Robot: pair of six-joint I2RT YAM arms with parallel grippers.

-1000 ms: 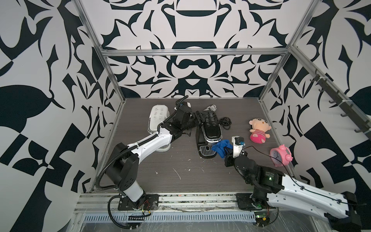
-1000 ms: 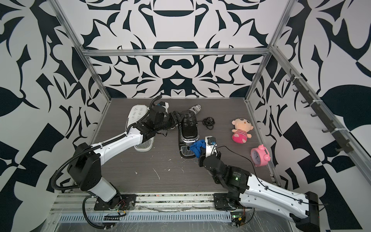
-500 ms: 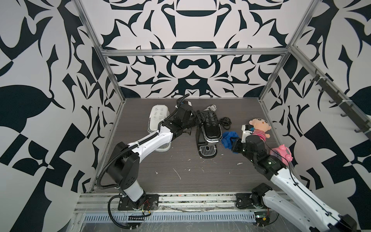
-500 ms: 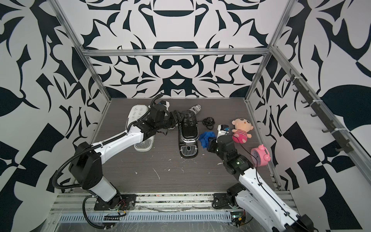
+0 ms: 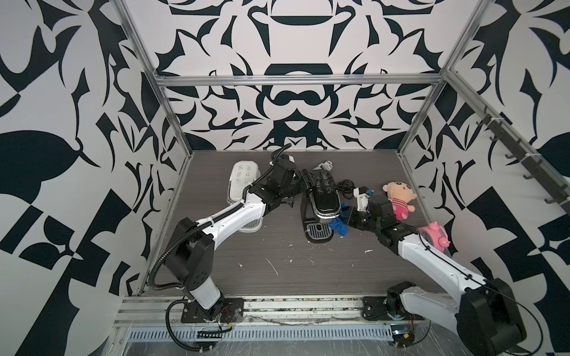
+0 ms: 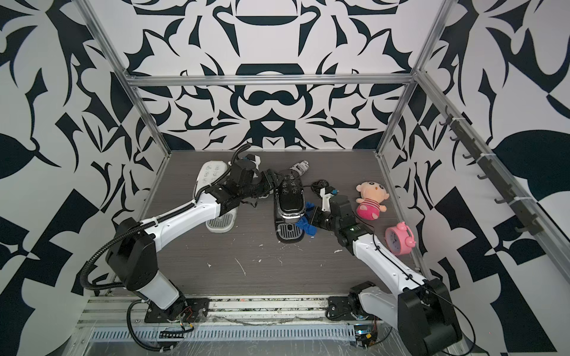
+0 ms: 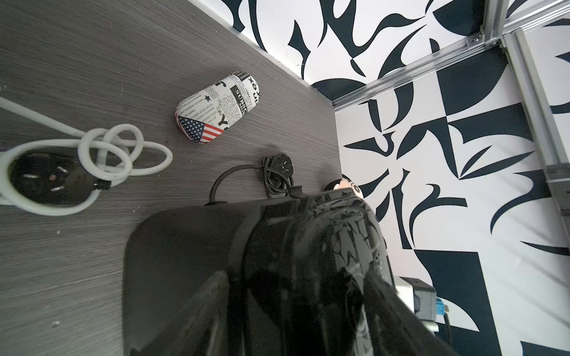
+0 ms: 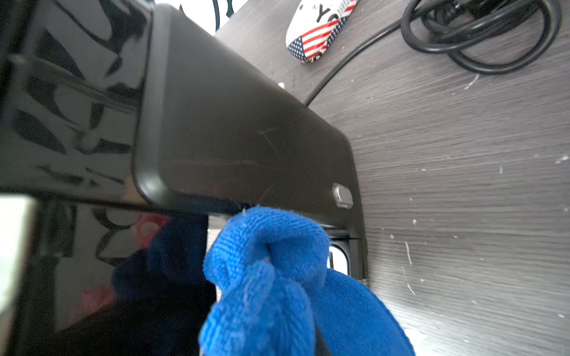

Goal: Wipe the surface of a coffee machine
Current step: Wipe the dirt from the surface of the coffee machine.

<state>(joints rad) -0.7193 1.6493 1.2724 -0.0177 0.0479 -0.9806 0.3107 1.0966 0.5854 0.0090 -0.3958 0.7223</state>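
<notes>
Located mid-table on the dark wood-grain table (image 5: pixel 277 277), in both top views: black glossy coffee machine (image 5: pixel 324 200), upright. Straddled at the rear by the left gripper (image 5: pixel 301 185), fingers set wide and closed against the body. Pressed at the front right side with a crumpled blue microfibre cloth (image 8: pixel 271 262), pinched tight in the right gripper (image 5: pixel 347 217). Slotted drip tray (image 5: pixel 319 231) at the machine's foot, cloth just beside its right edge. Behind the machine: newspaper-print oval case with flag patch (image 7: pixel 217 108), shut, contents hidden. Left of the machine: white oval appliance (image 5: pixel 242 182), partly under the left arm.
</notes>
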